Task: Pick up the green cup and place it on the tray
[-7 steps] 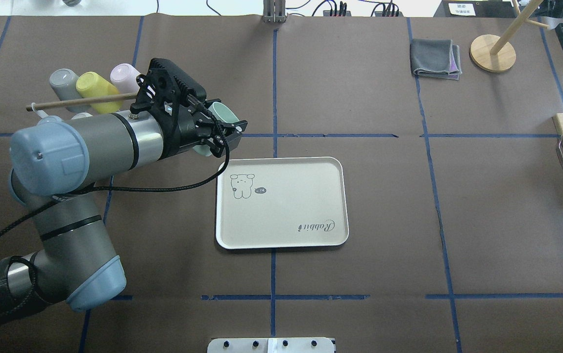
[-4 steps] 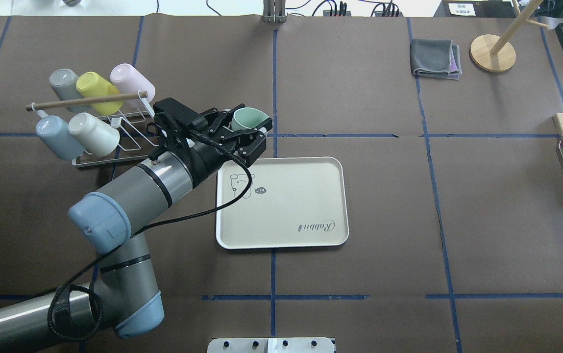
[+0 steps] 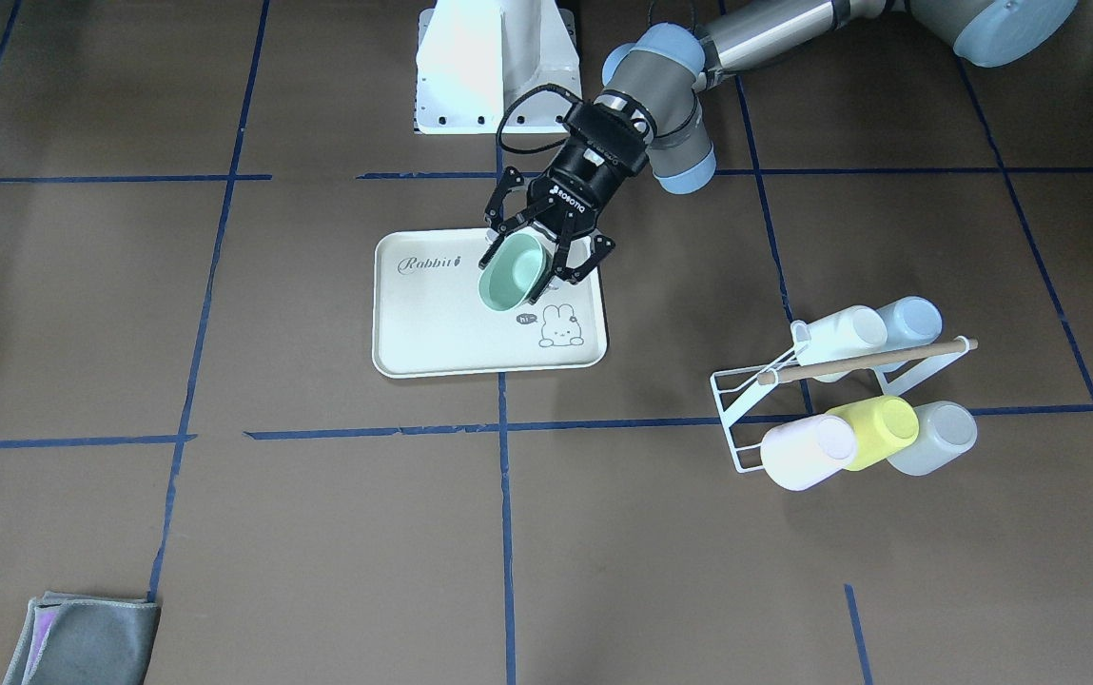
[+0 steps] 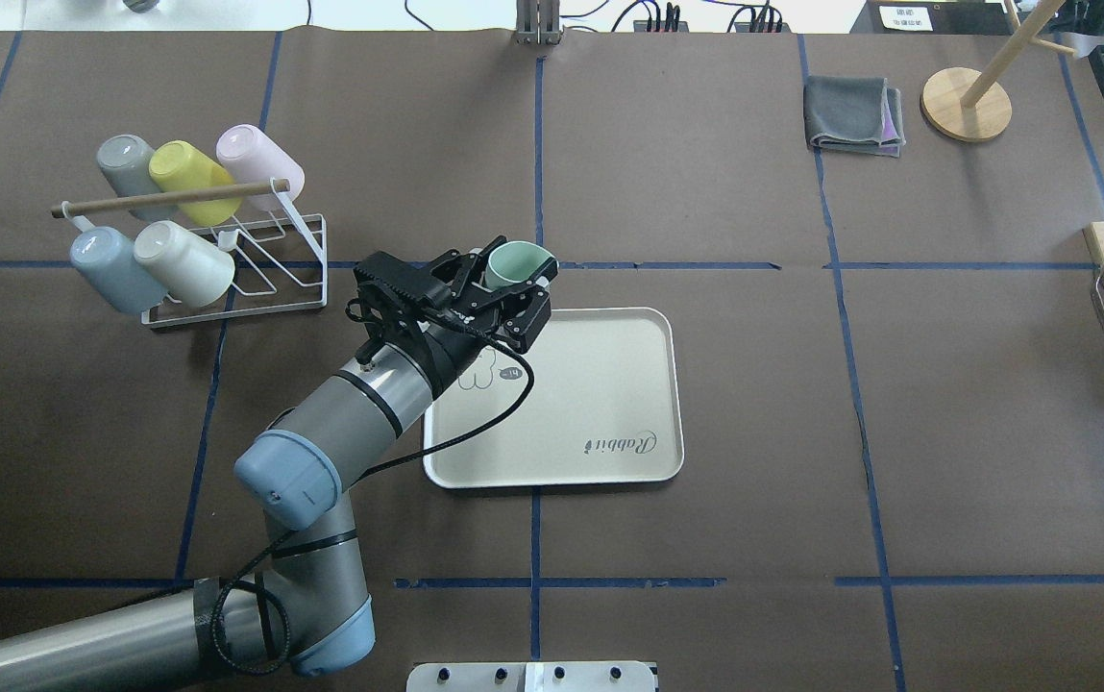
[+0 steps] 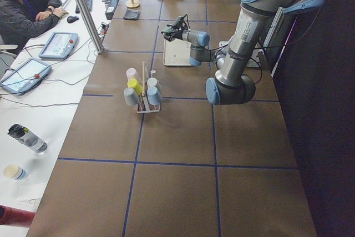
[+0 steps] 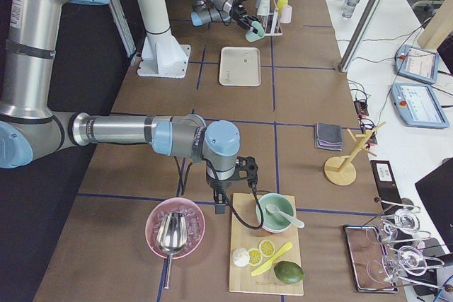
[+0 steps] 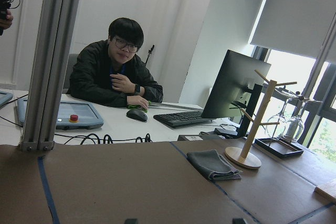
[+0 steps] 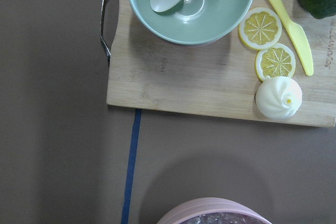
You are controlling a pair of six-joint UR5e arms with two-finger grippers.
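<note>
Tray (image 4: 600,384) lies flat mid-worktop (image 4: 897,432). Left end effector (image 3: 519,268) is clamped on green cup (image 4: 515,261), fingers pressed against the cup's sides, narrowed to cup width. Cup is tilted, mouth angled up and away from the robot, held in the air over the tray's bunny-drawing end, not resting on the tray. Wire rack (image 4: 268,279) with five other cups stands well apart on the robot's left. Right end effector (image 6: 241,171) hangs over wooden board (image 6: 248,259) beside bowl (image 6: 276,211); it is open.
</note>
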